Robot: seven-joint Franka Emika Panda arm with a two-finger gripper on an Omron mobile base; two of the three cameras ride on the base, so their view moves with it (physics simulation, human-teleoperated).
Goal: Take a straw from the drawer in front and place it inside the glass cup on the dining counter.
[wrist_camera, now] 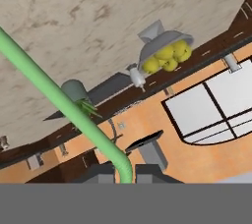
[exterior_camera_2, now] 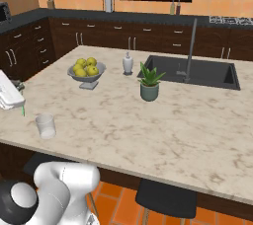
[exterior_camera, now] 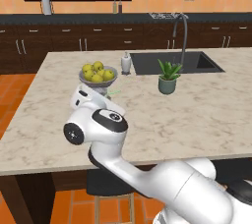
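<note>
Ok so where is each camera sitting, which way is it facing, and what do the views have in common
Left base view: behind the arm's left, facing across the dining counter; white arm rises lower right.
Right base view: behind its right, same counter, glass cup near the edge; arm lower left.
Hand view: on the hand, rolled, looking along the gripper shut on the straw.
All three share the fruit bowl.
</note>
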